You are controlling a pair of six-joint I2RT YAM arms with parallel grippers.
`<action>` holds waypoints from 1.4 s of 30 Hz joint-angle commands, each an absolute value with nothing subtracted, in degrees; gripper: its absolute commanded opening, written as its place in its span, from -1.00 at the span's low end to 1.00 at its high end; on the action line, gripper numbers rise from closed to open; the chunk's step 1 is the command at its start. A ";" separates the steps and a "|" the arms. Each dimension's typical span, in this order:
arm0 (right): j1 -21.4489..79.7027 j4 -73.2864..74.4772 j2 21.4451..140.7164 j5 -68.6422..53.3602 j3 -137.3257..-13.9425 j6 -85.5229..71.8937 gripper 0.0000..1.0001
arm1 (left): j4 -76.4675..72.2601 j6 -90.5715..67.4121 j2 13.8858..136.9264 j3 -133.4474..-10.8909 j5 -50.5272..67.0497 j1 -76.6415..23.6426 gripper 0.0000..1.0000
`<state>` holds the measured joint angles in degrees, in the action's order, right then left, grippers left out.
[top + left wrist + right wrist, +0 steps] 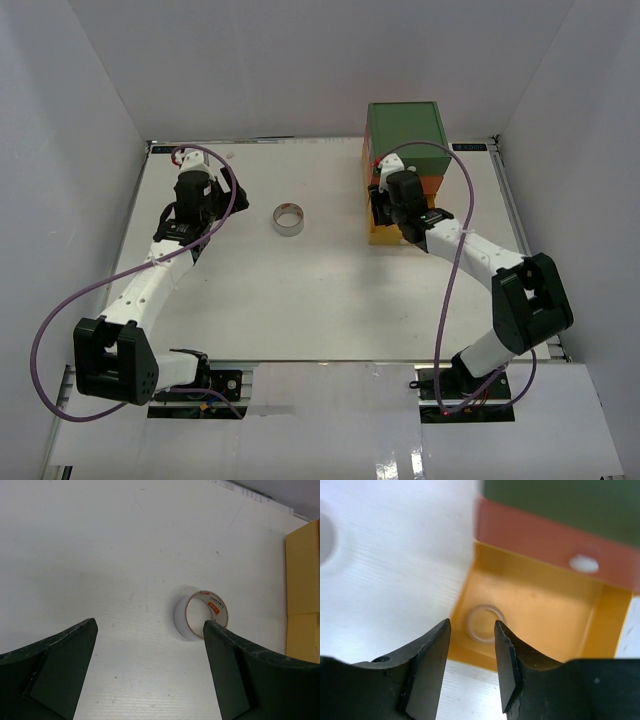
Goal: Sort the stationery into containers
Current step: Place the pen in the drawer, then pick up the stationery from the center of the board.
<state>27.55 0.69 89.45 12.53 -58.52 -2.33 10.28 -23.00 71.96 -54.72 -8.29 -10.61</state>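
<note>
The grey tape roll (289, 219) lies flat on the white table; it shows in the left wrist view (200, 616) just beyond my right fingertip. My left gripper (225, 205) (150, 625) is open and empty, left of the roll. The stacked unit has a green drawer (405, 135) (560, 500) over an orange drawer (535, 535) with a white knob (584, 563). The yellow drawer (385, 238) (555, 605) is pulled open. The small whitish tape roll (486, 623) lies flat inside it. My right gripper (383, 215) (472, 625) is open and empty just above that roll. No pens or highlighters show.
White walls enclose the table (300, 300) on three sides. The drawer unit stands at the back right near the far wall. The yellow drawer's side shows at the right edge of the left wrist view (302, 580).
</note>
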 commanded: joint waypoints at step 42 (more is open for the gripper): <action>46.41 14.68 129.47 -11.60 -103.55 22.59 -0.36 | 10.28 -23.11 71.46 -55.99 -10.72 -10.46 0.96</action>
